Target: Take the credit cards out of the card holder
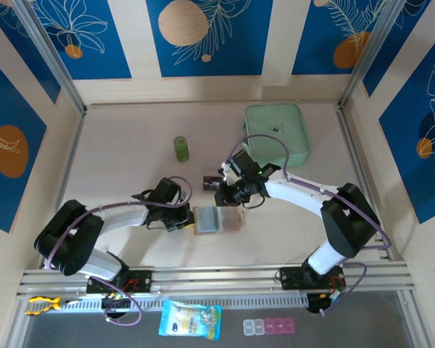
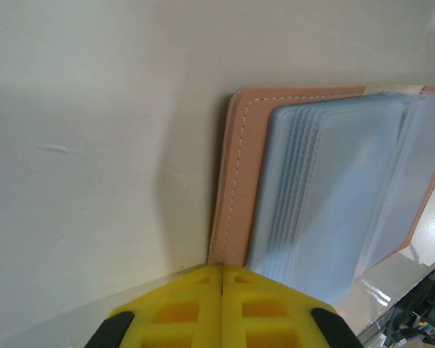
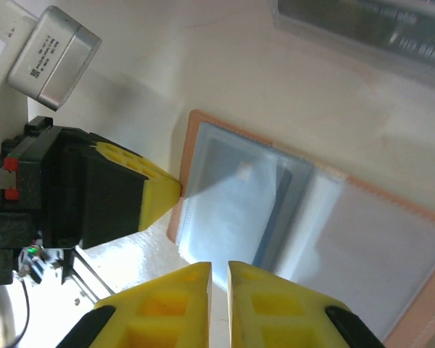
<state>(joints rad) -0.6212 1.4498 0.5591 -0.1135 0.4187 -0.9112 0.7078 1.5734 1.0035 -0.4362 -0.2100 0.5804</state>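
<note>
The card holder lies open and flat on the table, its tan cover framing pale blue plastic pockets. The dark blue edge of a credit card shows inside one pocket. Another dark card lies on the table just beyond the holder, its printed face blurred. My left gripper is shut, and its tips press against the holder's left edge. My right gripper hovers over the pockets' far edge. Its jaws stand a narrow slit apart with nothing visible between them.
A large mint-green zip pouch sits at the back right and a small green cylinder at the back centre. Side walls close in the table. Below the front rail lie a blue packet and small pill boxes.
</note>
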